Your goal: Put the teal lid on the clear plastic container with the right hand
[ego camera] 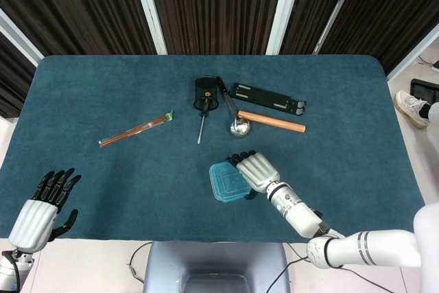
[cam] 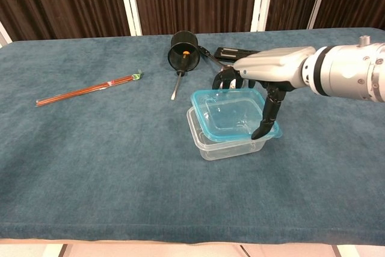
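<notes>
I see a dark teal cloth table (ego camera: 96, 87) in front of dark slatted wall panels with white strips. My right hand (ego camera: 257, 169) grips the teal lid (cam: 234, 114) from above, holding it over the clear plastic container (cam: 225, 147) near the front middle, the lid's near edge resting on its rim. My left hand (ego camera: 44, 207) hangs with fingers spread past the near left corner. Further back lie chopsticks (ego camera: 135, 130), a black cup (ego camera: 205, 92), a ladle (ego camera: 239, 127), a wooden rod (ego camera: 271, 121).

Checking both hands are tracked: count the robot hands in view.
2. The left hand hovers open off the table's near-left corner; the right hand holds the teal lid over the clear container.
</notes>
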Robot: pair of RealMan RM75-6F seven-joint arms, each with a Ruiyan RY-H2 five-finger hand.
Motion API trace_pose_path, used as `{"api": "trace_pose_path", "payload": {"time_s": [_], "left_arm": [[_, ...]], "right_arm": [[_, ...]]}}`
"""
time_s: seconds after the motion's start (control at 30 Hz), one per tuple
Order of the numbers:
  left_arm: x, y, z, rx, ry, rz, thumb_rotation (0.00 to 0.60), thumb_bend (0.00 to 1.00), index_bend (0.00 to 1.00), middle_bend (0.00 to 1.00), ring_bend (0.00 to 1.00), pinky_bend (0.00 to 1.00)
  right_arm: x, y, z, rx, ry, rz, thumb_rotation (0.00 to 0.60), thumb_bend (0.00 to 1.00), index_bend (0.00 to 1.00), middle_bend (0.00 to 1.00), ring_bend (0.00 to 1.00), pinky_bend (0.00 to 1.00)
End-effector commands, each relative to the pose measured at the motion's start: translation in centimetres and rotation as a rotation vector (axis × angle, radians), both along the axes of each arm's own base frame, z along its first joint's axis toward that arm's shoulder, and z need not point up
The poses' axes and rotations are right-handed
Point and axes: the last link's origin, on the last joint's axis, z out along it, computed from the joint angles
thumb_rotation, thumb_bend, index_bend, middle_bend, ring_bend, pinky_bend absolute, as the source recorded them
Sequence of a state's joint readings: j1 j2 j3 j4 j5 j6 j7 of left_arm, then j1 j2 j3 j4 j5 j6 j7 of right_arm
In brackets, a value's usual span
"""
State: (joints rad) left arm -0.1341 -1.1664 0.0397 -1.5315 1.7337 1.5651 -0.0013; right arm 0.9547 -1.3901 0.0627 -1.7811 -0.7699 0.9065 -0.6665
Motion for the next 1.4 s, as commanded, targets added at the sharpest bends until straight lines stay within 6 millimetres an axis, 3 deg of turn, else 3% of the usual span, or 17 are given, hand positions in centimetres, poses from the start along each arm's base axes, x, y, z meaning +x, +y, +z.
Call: {"api": "trace_pose_path", "payload": {"time_s": [0.03,1.4], "left_arm": [[0.0,0.0,0.0,0.000,0.000,-0.001,0.600,0.44,0.00,0.00,0.00,0.02],[0.0,-0.1,0.2,0.006,-0.006,-0.003,0.600,0.44,0.00,0.00,0.00,0.02]], "right_arm": [[0.0,0.0,-0.1,-0.001,0.002,0.001,0.600,0.24,0.90,0.59,0.56,0.49],[-0.7,-0.4,-1.3,0.001,0.015,-0.020,0.600,0.24,0.89,0.58,0.56,0.49]]}}
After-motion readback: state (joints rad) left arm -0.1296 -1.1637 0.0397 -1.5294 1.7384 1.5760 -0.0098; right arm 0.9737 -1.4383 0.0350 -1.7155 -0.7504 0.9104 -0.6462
